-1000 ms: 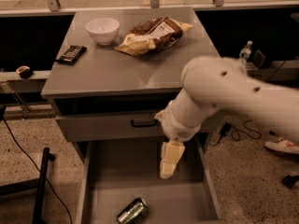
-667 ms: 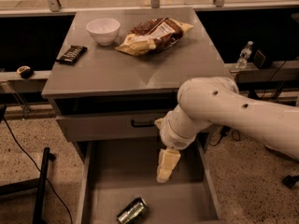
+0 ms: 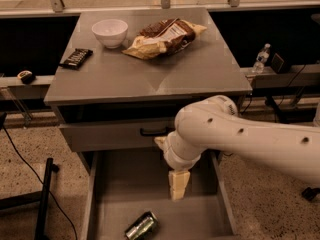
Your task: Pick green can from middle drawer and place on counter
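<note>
The green can (image 3: 141, 226) lies on its side on the floor of the open middle drawer (image 3: 210, 220), near the front, left of centre. My white arm reaches in from the right and bends down over the drawer. My gripper (image 3: 178, 185) hangs pointing down inside the drawer, above and to the right of the can, apart from it. The grey counter (image 3: 150, 71) is the cabinet top behind and above the drawer.
On the counter stand a white bowl (image 3: 109, 32), a brown and yellow chip bag (image 3: 162, 36) and a dark bar packet (image 3: 75, 57). A closed drawer front with a black handle (image 3: 152, 131) sits above the open drawer. A water bottle (image 3: 260, 58) stands right of the cabinet.
My arm and gripper have moved down and to the left, deeper into the drawer and closer to the can. The can has not moved.
</note>
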Controlling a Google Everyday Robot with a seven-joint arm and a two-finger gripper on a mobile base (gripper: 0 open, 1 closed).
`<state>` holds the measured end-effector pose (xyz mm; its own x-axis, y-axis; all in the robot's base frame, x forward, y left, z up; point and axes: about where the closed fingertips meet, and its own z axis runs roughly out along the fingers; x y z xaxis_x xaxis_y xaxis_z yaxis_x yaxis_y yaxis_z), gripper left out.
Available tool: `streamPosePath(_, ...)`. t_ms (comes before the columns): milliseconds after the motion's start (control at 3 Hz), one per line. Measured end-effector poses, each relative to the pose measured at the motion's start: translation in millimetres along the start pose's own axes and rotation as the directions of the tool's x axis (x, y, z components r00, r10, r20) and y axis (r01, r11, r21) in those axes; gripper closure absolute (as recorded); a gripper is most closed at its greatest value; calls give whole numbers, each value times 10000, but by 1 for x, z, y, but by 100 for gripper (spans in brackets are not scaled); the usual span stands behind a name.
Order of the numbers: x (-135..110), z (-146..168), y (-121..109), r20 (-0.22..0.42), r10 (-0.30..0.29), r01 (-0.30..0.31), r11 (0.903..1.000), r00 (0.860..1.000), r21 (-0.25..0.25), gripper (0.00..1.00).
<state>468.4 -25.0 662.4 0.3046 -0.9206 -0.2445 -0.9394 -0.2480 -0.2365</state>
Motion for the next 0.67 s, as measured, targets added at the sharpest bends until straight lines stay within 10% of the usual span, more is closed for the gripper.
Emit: streamPosePath(667, 19, 70, 40, 1066, -2172, 2283, 9678, 9703, -1062, 0)
